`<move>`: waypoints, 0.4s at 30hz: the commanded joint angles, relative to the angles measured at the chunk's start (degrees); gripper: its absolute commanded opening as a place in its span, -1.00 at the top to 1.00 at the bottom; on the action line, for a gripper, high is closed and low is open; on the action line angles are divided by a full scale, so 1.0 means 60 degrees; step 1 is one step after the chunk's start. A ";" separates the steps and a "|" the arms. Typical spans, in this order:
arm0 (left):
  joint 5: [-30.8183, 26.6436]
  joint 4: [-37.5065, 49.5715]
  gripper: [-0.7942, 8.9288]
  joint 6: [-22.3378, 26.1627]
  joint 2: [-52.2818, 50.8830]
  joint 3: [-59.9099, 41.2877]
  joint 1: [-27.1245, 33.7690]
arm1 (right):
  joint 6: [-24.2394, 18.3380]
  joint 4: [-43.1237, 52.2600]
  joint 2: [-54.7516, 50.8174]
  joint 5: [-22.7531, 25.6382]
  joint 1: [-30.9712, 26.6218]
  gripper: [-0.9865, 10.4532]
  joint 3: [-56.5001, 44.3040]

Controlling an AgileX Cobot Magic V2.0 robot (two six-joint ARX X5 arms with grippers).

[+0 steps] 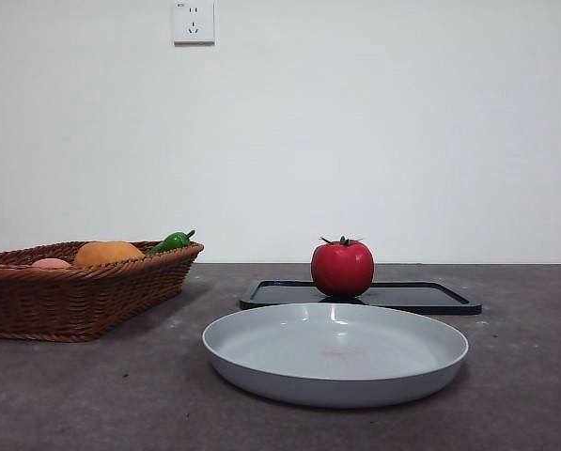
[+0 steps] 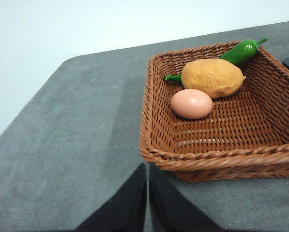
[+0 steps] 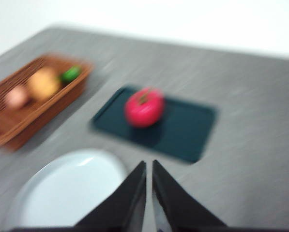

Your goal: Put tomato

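The tomato [image 1: 342, 269] sits on the black tray [image 1: 430, 297], behind the empty grey plate [image 1: 261, 362], likely its destination. My right gripper [image 3: 149, 166] hangs above, jaws pressed together, holding nothing; my left gripper [image 2: 147, 170], likewise closed, waits by the basket [image 2: 156, 145].

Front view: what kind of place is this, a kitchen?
Probably a lab tabletop staged like a kitchen: a bare grey table, a plain wall with one socket, a tomato on a black tray.

Tomato [image 1: 342, 269] open from above; plate [image 1: 261, 362] in front, basket [image 1: 36, 301] well aside
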 commanded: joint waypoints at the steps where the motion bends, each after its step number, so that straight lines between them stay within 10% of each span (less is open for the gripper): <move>1: 0.0036 -0.0412 0.82 -0.0066 -0.0011 -0.0040 0.0018 | -0.0124 0.1370 -0.0605 0.0029 -0.0663 0.81 -0.1075; 12: 0.0036 -0.0408 0.82 -0.0066 -0.0011 -0.0040 0.0018 | -0.0106 0.5195 -0.3235 0.1144 -0.1563 0.81 -0.5370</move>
